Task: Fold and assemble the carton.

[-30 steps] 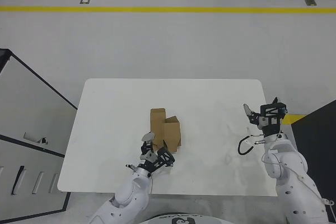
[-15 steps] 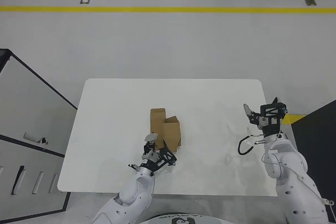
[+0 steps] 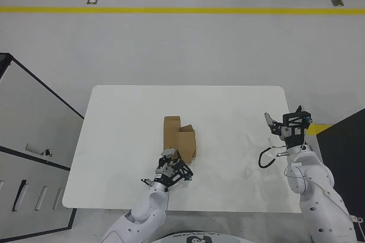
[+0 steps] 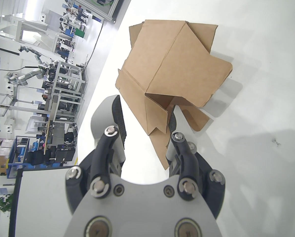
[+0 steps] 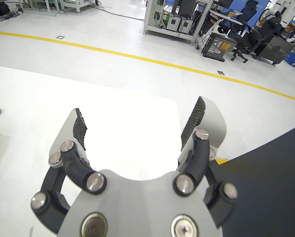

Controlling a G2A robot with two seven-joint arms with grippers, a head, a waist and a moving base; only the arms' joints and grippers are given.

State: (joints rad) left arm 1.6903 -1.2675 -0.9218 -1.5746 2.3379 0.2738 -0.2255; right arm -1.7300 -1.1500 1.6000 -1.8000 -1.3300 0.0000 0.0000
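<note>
Partly between left jaws: carton (image 4: 179,75)

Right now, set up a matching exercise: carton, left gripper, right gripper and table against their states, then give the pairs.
Things:
1. carton
2. left gripper
3. right gripper
4. table

States:
A. white, rounded corners
B. open, holding nothing
C. brown, partly folded
D. open, astride part of the carton

Pairs: 1-C; 2-D; 3-B; 4-A
</note>
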